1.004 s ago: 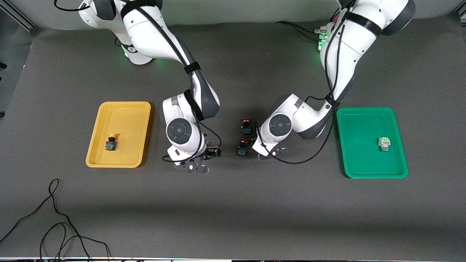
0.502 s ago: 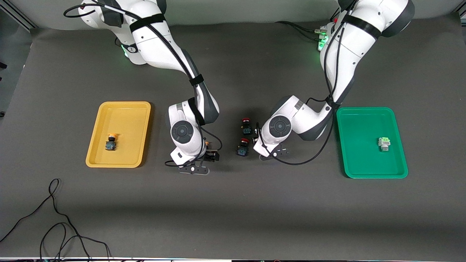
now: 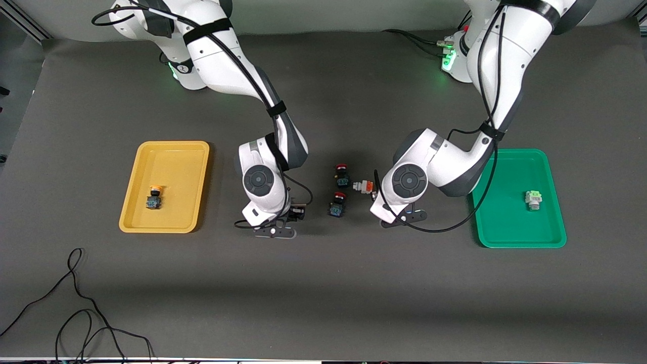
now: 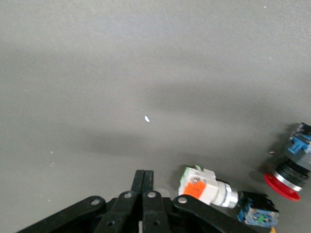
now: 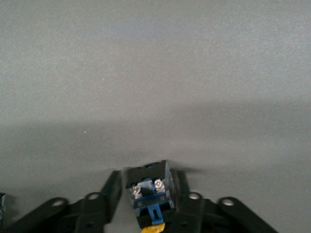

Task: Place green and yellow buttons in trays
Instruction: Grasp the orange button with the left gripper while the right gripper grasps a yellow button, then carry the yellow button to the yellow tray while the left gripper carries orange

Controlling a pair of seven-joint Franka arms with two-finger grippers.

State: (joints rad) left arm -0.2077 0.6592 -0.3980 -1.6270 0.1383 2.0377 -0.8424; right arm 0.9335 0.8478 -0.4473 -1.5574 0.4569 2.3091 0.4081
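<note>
The left gripper point(image 4: 144, 175), fingers pressed together and empty, is being drawn back toward the glossy green tray point(image 3: 505, 153). The white-bodied, orange-capped button point(image 3: 364, 186) is thus being left uncovered on the matte counter point(image 3: 323, 293), beside the red-capped switches point(image 3: 342, 172), apparently ungrasped. A blocky black-blue yellow button point(image 5: 149, 191) is being pinched by the right gripper point(image 5: 148, 182) over the counter beside the yellow tray point(image 3: 172, 147).

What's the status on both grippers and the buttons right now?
Right gripper closing on yellow button. Left gripper shut, empty, beside white button with orange cap. Two red-capped switches close by.
</note>
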